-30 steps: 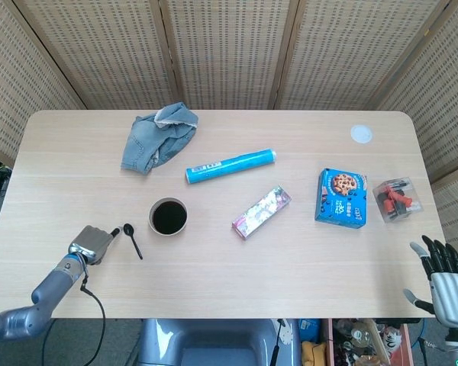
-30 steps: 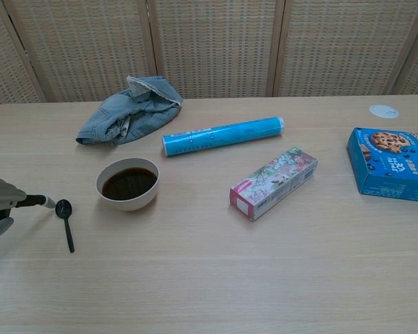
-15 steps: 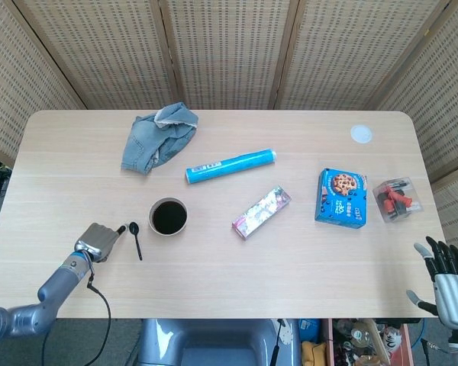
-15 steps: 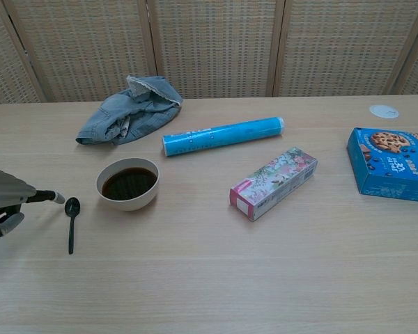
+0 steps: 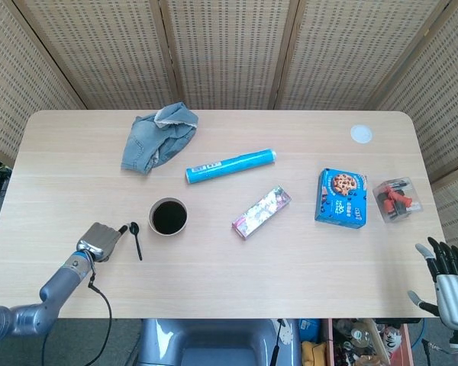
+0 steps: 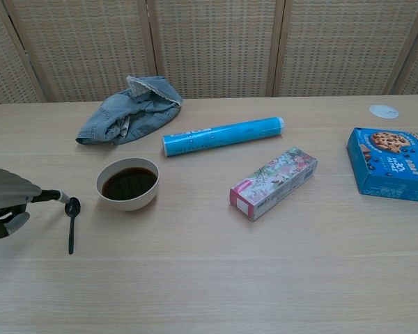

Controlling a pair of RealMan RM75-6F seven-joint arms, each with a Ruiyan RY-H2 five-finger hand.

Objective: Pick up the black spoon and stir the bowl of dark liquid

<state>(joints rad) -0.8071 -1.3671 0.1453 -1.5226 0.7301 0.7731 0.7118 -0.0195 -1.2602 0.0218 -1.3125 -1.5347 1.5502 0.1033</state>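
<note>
**Left hand at the spoon, grasp not yet made**

The black spoon (image 5: 136,239) lies flat on the table (image 5: 290,259), at about eight o'clock from the bowl (image 5: 169,216), just beside it. The left hand (image 5: 99,240) sits low at the spoon's nine o'clock, one finger (image 6: 50,196) reaching the spoon's head, nothing held; a good pickup likely means pinching the handle. The right hand (image 5: 444,271) waits off the table's edge, fingers spread.

Table: you see a pale wood top (image 5: 229,282) with rounded corners filling mid-frame.
Backdrop: woven rattan screen panels (image 6: 216,42) in wooden frames stand behind it, across the upper frame.
Light: even, soft.
</note>
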